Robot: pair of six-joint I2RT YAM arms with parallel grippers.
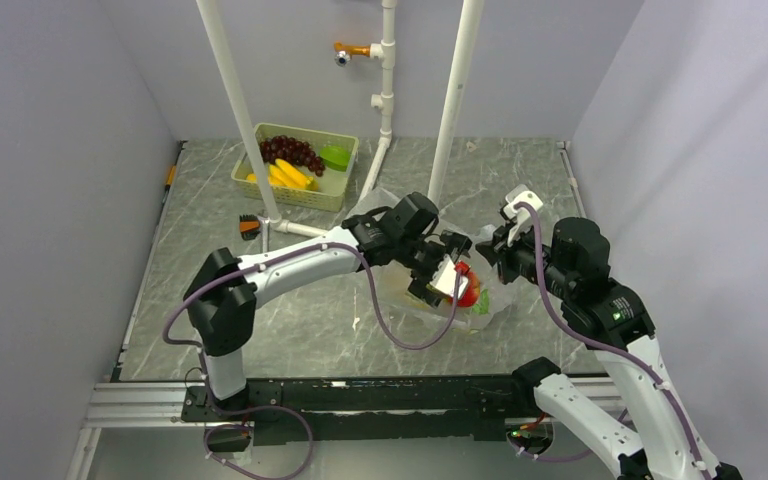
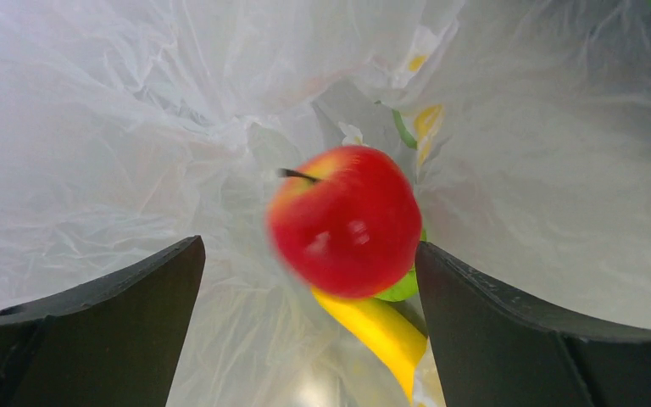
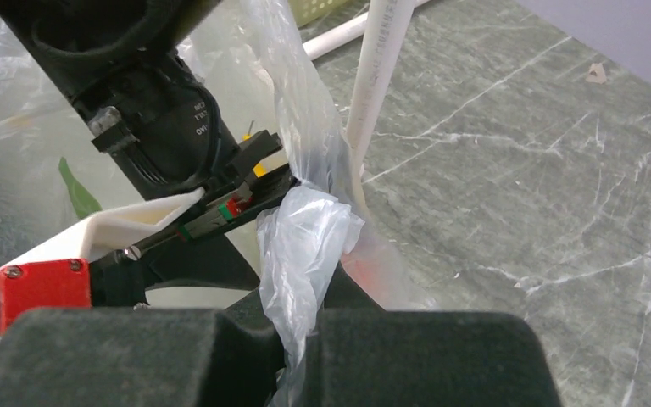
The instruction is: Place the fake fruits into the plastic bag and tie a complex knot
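- Clear crinkly film of the plastic bag (image 1: 392, 288) lies right of the table's (image 1: 260, 320) middle, nearer the near edge, its mouth held up.
- The left gripper (image 2: 307, 246) is down inside the bag with its jaws wide apart. The red apple (image 2: 343, 220) sits between them, closer to the right-hand finger; I cannot tell whether it touches.
- The right gripper (image 3: 301, 339) is pinched together on a gathered fold of the bag's rim.
- In the bag: one red apple, one banana (image 2: 373, 326) under it with its long axis slanting down-right in the wrist view, and one green fruit (image 2: 400, 288) showing only as a sliver.
- The pale green basket (image 1: 290, 196) toward the far-left corner holds one bunch of grapes (image 1: 292, 152), at least two bananas (image 1: 288, 174) lying slantwise, and a second green fruit (image 1: 335, 157).
- Judgement: the next fetch turns on the basket lying far and left of the left gripper. The left arm is the nearer and free one, since the right is needed on the rim. No knot is made yet.
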